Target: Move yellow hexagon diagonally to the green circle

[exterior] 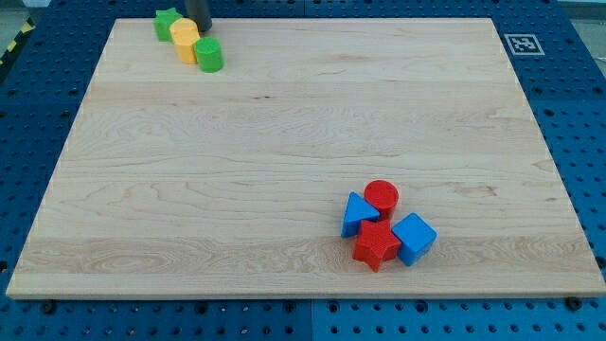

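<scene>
Where the board [284,142] meets the view's top-left, the yellow hexagon [185,41] sits touching the green circle [209,55], green star [168,23] beyond; my tip [200,29], clawless, stands just beside the hexagon.

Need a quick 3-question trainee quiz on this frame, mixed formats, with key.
1. True or false: my tip is at the view's top, just above the yellow hexagon.
2. Which block sits beside the yellow hexagon, toward the view's bottom right? A red circle, B green circle, C blue cube.
3. Fill in: the cluster near the view's bottom right holds ___ blocks.

Key: 1 true. 2 B, the green circle. 3 four: red circle, blue triangle, red star, blue cube.
</scene>
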